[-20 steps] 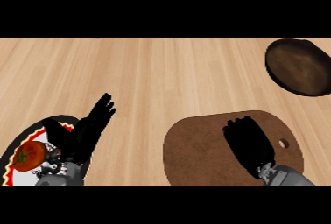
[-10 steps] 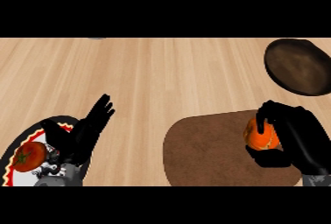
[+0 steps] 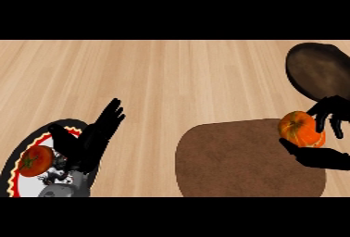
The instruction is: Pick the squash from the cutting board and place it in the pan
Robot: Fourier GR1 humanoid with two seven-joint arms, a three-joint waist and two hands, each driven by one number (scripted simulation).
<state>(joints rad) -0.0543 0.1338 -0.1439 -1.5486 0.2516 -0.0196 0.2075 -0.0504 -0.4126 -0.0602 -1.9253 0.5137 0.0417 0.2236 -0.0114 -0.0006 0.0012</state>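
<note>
An orange squash (image 3: 298, 128) hangs above the far right part of the round brown cutting board (image 3: 239, 159). My right hand (image 3: 327, 156) is shut on it, fingers curled over its top and thumb under it. The dark pan (image 3: 317, 69) lies at the far right of the counter, just beyond the squash. My left hand (image 3: 92, 136) rests open at the lower left, fingers pointing up, over the plate.
A plate (image 3: 28, 139) with a black, red and yellow rim sits at the lower left with a red tomato (image 3: 34, 160) on it. Bare wooden counter (image 3: 171, 78) stretches between the plate, the board and the pan.
My right hand closed round the squash, lifted it off the board and carried it right and farther away, toward the pan. The left hand stayed still.
</note>
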